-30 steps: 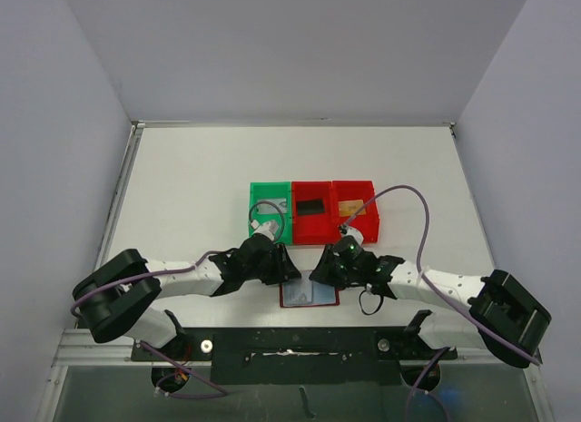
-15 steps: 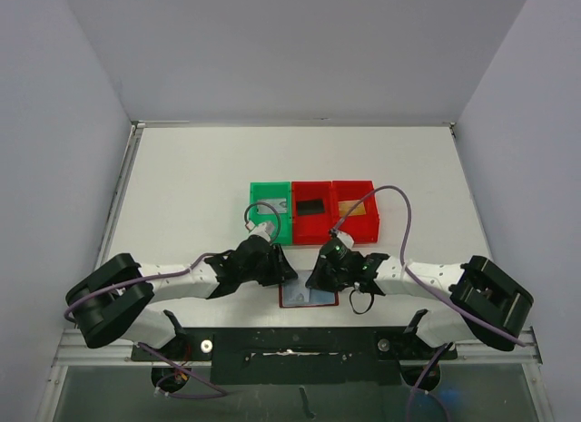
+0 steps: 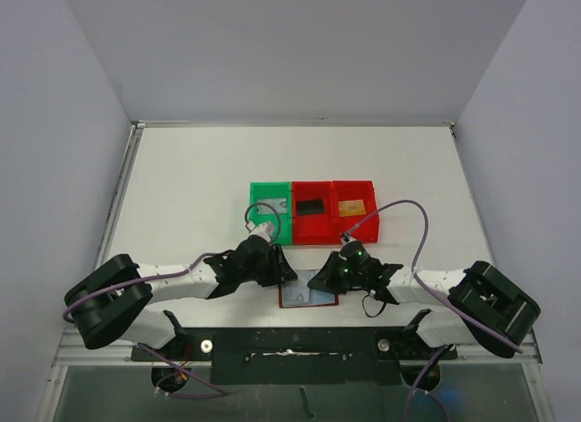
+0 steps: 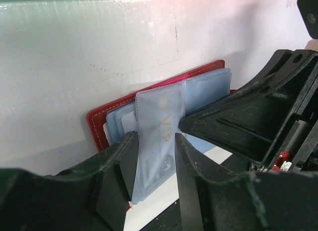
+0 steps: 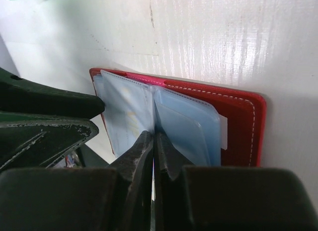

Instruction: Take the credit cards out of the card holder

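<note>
Right gripper (image 5: 153,141) just closed at holder (image 5: 238,116) fold, frame centre. Left gripper (image 4: 155,144) straddles VIP card (image 4: 159,114), grip unclear. That card is still in its pocket.

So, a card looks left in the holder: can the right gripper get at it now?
Probably yes. The left gripper is open over the sleeve with the card on the holder, and the right gripper's shut tips sit at the sleeves' edge, nothing between.
</note>
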Tool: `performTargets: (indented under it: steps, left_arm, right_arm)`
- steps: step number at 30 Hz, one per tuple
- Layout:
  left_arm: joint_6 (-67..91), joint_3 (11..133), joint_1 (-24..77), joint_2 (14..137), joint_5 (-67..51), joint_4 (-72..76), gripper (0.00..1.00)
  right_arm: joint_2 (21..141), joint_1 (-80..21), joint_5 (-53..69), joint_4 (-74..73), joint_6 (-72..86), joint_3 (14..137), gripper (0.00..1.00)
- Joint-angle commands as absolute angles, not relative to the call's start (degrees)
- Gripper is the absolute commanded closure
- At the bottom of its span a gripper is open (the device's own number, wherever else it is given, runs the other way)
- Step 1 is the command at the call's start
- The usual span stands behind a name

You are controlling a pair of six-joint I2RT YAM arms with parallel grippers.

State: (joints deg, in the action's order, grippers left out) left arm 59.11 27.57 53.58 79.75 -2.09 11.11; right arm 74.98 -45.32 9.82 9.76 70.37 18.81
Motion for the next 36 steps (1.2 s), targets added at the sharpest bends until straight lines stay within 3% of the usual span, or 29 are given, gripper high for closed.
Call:
performTargets:
  steps: [1, 29, 36]
  left_arm:
    - [58.18, 29.34, 53.88, 80.56, -3.36, 11.74, 0.65]
    - [60.33, 30.28, 53.88, 84.61, -8.27, 18.96, 0.63]
    - [56.79, 33.72, 53.69, 80.38, -1.27, 8.12, 0.62]
  right_arm:
    - [77.17, -42.24, 8.92, 11.03, 69.12, 13.14, 1.00]
    - [83.28, -34.74, 16.08, 23.18, 69.30, 6.08, 1.00]
    - [82.20, -34.64, 15.21, 21.64, 69.30, 6.24, 1.00]
